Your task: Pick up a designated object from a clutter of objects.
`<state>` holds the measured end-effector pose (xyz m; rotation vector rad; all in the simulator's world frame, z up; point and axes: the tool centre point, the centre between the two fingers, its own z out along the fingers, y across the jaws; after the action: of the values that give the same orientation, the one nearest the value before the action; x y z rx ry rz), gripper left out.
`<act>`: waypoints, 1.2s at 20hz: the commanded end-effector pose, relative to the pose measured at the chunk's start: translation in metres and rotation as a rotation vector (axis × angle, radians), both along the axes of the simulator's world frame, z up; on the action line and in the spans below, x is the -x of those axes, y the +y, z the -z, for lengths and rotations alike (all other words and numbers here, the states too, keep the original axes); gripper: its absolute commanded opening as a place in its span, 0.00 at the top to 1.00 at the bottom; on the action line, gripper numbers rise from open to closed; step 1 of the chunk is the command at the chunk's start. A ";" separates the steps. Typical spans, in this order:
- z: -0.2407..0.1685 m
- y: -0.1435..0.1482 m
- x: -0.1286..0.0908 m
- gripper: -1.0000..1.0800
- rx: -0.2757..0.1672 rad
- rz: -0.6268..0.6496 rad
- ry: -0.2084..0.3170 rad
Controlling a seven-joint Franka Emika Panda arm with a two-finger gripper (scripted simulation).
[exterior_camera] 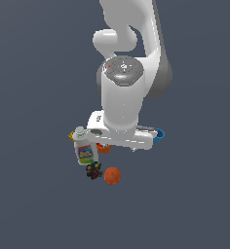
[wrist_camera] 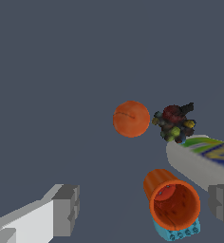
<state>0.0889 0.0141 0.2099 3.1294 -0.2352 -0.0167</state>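
Gripper spread wide, holding nothing, hanging above the clutter with grey fingertips apart on either side of the orange ribbed cup. Orange-red ball resting free on the dark grey floor, just beside the dark multicoloured toy, clear of the fingers. White bottle with blue-yellow label lying next to the toy. Blue cup peeking out from behind the white arm on the exterior view's right.
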 end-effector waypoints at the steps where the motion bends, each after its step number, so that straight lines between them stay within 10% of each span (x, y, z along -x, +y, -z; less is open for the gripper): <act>1: 0.023 -0.005 -0.012 0.04 -0.002 0.042 -0.002; 24: 0.116 -0.025 -0.045 0.04 -0.001 0.192 -0.010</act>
<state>0.1344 -0.0115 0.0965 3.0955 -0.5355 -0.0015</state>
